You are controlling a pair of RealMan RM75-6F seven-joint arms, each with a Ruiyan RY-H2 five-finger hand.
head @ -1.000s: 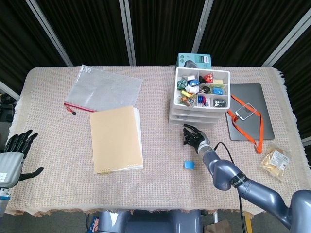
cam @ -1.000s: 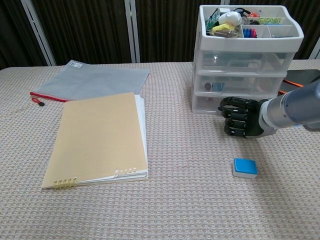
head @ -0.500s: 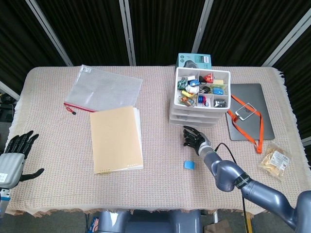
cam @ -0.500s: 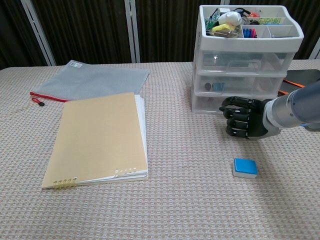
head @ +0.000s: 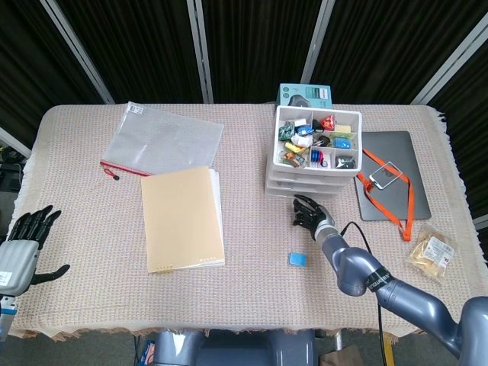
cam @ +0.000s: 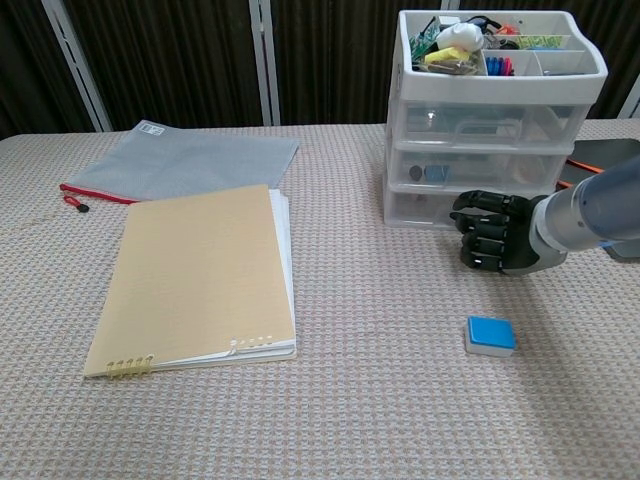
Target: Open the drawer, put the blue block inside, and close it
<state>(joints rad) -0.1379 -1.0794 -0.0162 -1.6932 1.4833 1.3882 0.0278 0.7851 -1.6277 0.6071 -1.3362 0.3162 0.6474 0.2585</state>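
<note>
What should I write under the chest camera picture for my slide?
Right hand nears the closed bottom drawer; blue block waits.

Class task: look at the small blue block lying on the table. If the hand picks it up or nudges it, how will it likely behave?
The blue block looks flat and squat, so it should slide, not roll or tip. It seems small and probably light. Its low profile on the woven tablecloth may make gripping it awkward.

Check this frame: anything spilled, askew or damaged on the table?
Nothing stands out. The drawer unit stands upright with its drawers closed, the blue block lies flat in front of it, and the notebook lies flat.
</note>
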